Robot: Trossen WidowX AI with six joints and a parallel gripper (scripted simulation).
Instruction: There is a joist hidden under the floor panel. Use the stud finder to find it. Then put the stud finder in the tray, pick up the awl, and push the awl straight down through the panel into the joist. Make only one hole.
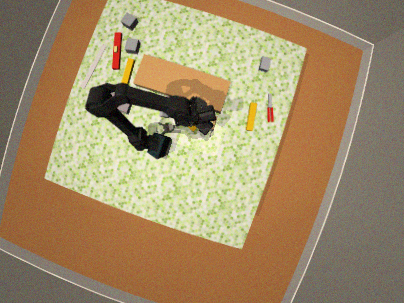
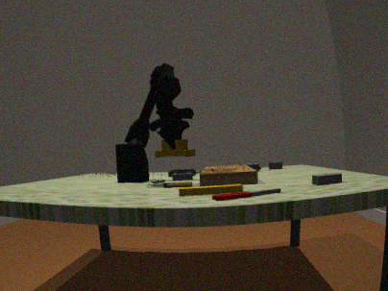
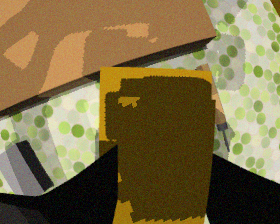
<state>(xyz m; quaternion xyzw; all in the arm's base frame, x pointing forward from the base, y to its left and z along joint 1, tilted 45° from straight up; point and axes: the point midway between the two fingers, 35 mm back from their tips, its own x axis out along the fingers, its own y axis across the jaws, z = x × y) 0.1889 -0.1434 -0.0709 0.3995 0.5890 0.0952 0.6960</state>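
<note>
The yellow stud finder (image 1: 192,128) (image 2: 189,153) (image 3: 110,77) is between the fingers of my gripper (image 2: 174,146) (image 3: 156,152), which is shut on it. It hangs level above the table, clear of the surface, beside the long edge of the wooden floor panel (image 1: 165,71) (image 2: 228,178) (image 3: 30,70). The awl (image 2: 178,184) (image 3: 219,107) lies on the table near the panel; in the wrist view its wooden handle is partly behind the stud finder. I cannot make out the tray for certain. The joist is hidden.
A yellow bar (image 1: 251,116) (image 2: 211,189) and a red-handled tool (image 1: 270,113) (image 2: 232,196) lie beyond the panel's end. A red level (image 1: 116,59), another yellow bar (image 1: 128,70) and grey blocks (image 1: 129,21) (image 1: 132,45) (image 1: 265,64) lie around. A grey object (image 2: 182,176) (image 3: 22,170) is nearby.
</note>
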